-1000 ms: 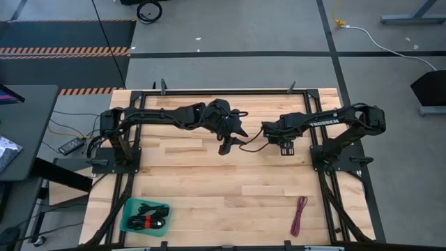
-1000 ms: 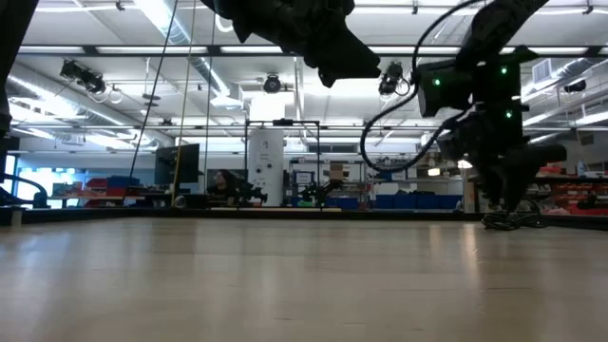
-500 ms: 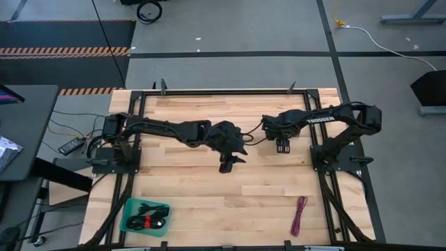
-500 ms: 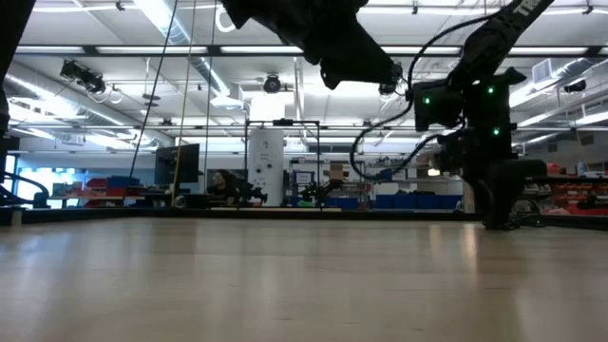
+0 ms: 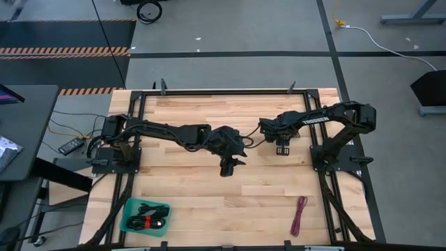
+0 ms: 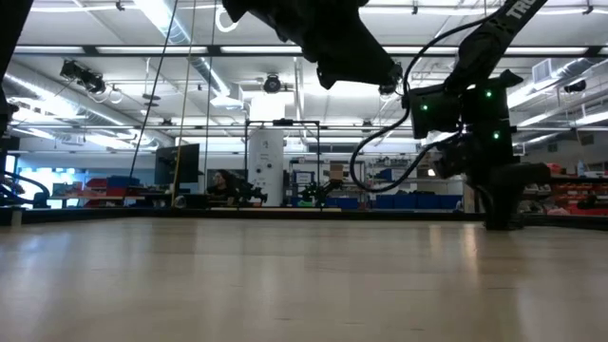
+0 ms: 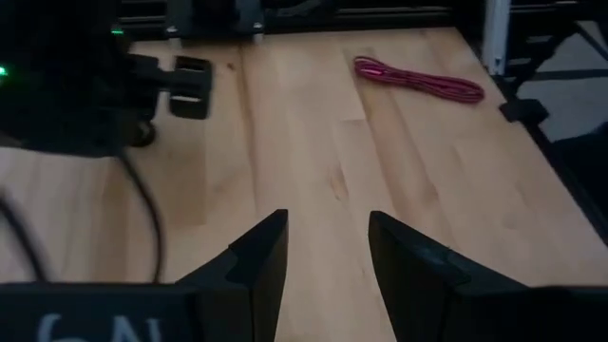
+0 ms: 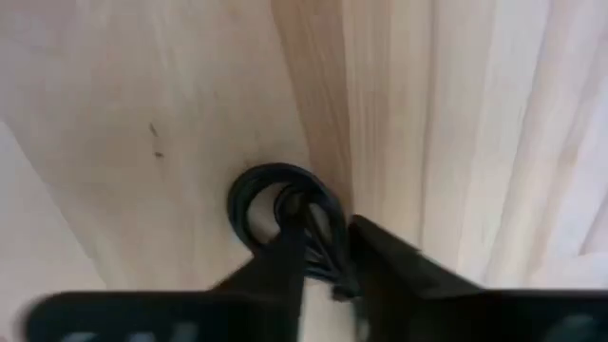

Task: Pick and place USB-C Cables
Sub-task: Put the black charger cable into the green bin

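1. Right pincer (image 8: 321, 249): down at the desk (image 5: 209, 188) near its far right part, fingers drawn close together and clamped on a small black coiled cable (image 8: 280, 204). In the right wrist view the coil's loop stands out beyond the fingertips, with bare wood behind it. In the high view this pincer (image 5: 283, 148) sits at the end of the right arm, folded in toward the desk's middle.

2. Left pincer (image 7: 326, 249): fingers apart, nothing between them, only bare wood showing in the gap. In the high view it (image 5: 226, 168) hangs over the middle of the desk, near the right pincer but clear of it.

3. Magenta-red cable (image 7: 418, 80): a long narrow bundle lying flat on the desk, well ahead of the left pincer and off to one side, near the frame rail. In the high view it (image 5: 299, 214) lies well apart from both pincers, on the near right part of the desk.

4. Teal tray (image 5: 128, 209): at the near left corner of the desk, well apart from both pincers. It holds black and black-and-red cable bundles (image 5: 148, 219), heaped together.

5. Low view: both arms hang from above as dark shapes; the pincers' fingers cannot be made out there.
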